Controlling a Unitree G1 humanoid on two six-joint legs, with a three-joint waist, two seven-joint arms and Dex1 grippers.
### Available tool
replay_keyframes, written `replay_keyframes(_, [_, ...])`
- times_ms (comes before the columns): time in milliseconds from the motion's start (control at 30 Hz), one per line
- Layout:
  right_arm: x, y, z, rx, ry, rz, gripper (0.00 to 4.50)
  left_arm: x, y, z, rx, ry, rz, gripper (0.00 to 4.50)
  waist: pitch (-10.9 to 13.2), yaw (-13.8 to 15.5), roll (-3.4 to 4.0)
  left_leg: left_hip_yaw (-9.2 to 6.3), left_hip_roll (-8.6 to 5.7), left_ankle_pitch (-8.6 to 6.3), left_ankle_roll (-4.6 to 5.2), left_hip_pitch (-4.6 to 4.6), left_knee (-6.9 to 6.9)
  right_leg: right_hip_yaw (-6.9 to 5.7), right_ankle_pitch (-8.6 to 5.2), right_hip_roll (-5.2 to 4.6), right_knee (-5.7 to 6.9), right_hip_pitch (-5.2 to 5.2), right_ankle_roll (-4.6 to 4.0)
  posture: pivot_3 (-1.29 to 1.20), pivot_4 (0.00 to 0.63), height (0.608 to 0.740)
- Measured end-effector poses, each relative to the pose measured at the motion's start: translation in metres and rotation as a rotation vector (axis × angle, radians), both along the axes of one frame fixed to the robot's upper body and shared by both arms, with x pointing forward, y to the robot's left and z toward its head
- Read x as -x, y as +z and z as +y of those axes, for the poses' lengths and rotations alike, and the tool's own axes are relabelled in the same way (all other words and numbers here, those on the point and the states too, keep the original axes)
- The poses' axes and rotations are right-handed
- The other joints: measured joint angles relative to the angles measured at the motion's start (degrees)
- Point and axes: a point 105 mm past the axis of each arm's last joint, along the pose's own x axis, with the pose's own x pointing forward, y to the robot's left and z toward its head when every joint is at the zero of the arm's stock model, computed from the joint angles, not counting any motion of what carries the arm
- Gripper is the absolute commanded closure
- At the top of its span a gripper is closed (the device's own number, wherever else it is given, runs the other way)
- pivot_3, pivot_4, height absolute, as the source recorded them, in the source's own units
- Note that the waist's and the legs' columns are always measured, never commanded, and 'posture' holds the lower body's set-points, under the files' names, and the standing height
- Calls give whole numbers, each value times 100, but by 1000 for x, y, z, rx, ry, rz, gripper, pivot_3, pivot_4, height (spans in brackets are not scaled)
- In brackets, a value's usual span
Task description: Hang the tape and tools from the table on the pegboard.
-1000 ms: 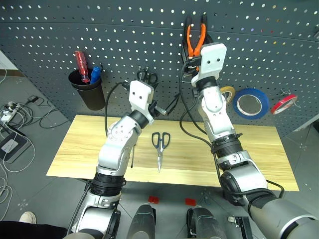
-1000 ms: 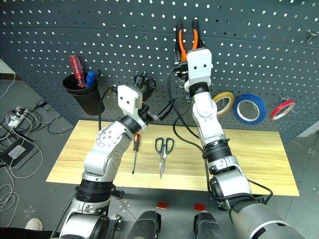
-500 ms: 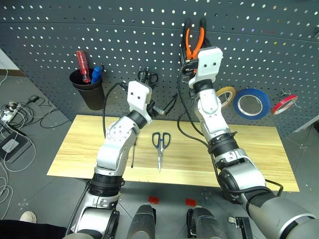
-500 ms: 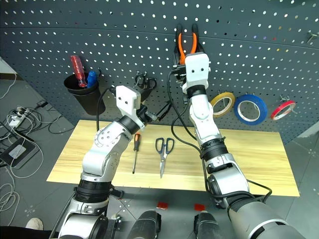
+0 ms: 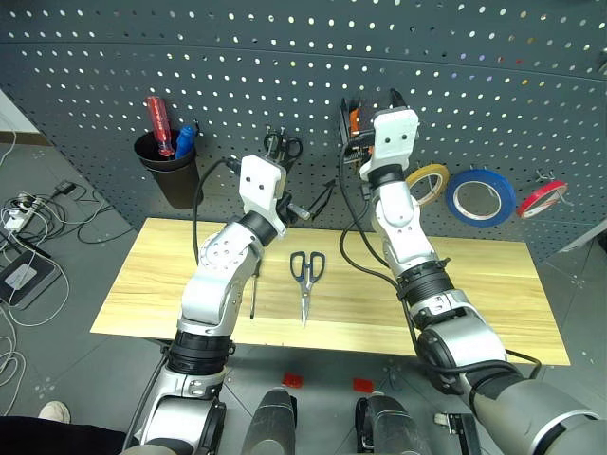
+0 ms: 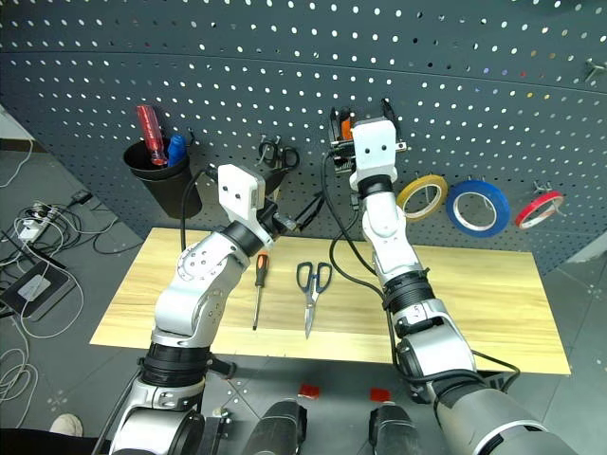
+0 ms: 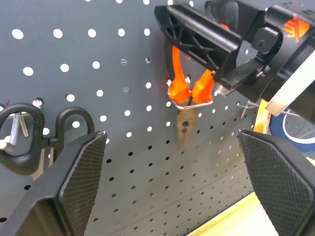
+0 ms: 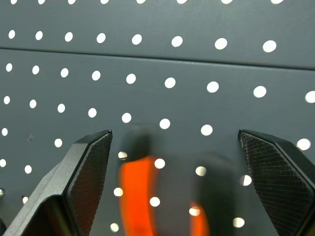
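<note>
The orange-and-black pliers [image 7: 188,94] hang nose down from a metal hook on the pegboard [image 5: 237,66]. My right gripper [image 5: 370,102] stands open around their handles [image 8: 142,191], its fingers apart on either side. My left gripper [image 7: 172,196] is open and empty, held above the table [image 5: 493,294] and facing the board. On the table lie the large scissors [image 5: 305,275] and the slim screwdriver [image 6: 257,289]. The blue tape [image 5: 480,196] hangs on the board to the right.
A yellow roll [image 5: 430,177] and a red roll [image 5: 540,197] flank the blue tape. Small black scissors [image 5: 280,145] hang on the board. A black cup [image 5: 168,175] holding a red-handled screwdriver is fixed at the left. Cables lie on the floor at the far left.
My right gripper has opened and sunk a little along the board, letting go of the pliers, which now hang lower on the hook. The left arm has kept still.
</note>
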Motion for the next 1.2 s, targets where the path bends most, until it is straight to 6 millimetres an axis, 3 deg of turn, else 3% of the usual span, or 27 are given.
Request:
replay_keyframes(267, [12,-21,-12,-15,37,114,69,1,-3,-1,2,-2,10,0,3,2,4,-3,0,-1,1,-1,-1,1,0,0,-1,1,0,216,215,740])
replay_keyframes(433, [30,-17,-23,1,84,138,69,8,-12,0,-2,-2,43,0,6,-1,8,-6,1,-2,3,-1,-3,1,0,2,-6,3,0,208,231,740])
replay_keyframes(700, [69,-51,-59,145,125,304,69,18,-67,1,-78,121,218,0,72,2,43,-23,-4,-25,45,8,2,-6,0,1,-59,36,0,145,290,740])
replay_keyframes(867, [105,-103,-65,372,286,459,69,21,-106,-5,-128,200,357,0,278,-54,80,-48,-9,-41,73,99,-8,-11,-6,2,-92,149,-3,100,337,740])
replay_keyframes(933, [121,-129,-65,453,378,533,69,26,-131,-7,-163,235,444,0,376,-153,77,-57,-8,-43,76,106,-6,-10,-7,2,-93,158,-4,87,349,740])
replay_keyframes(1033, [130,-132,-61,517,444,519,69,30,-151,-10,-190,263,519,0,532,-305,71,-68,-6,-43,76,106,-1,-10,-7,2,-88,158,-4,62,376,740])
replay_keyframes(1200, [140,-134,-50,589,544,483,69,30,-159,-2,-221,352,557,0,725,-412,67,-72,3,-43,75,104,-6,-10,-9,3,-89,157,-3,43,405,740])
